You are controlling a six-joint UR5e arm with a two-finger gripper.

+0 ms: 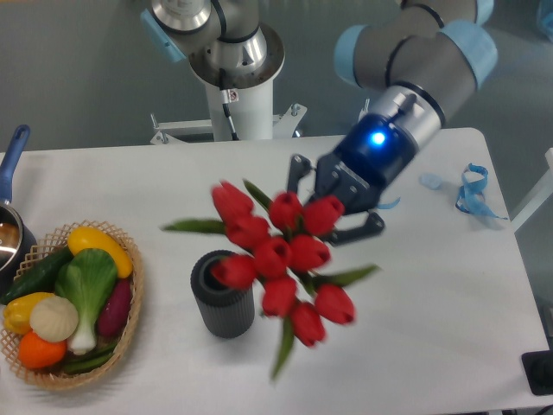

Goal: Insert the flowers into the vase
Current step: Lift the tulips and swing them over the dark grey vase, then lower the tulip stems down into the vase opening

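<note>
Nearest, the short dark grey ribbed cylinder vase point(223, 295) sits on the white table point(432, 346), bare tabletop at its 3 o'clock. One woven wicker basket point(128, 333) of toy veggies at 9. Roughly nine red tulips point(281, 259) hover at 1, claw point(333, 207) pinching their stems.

You get bright, even light with only soft shadows on the white counter point(415, 328). The flowers point(281, 259) look motion-blurred, and a blue lamp glares on the arm's wrist.
</note>
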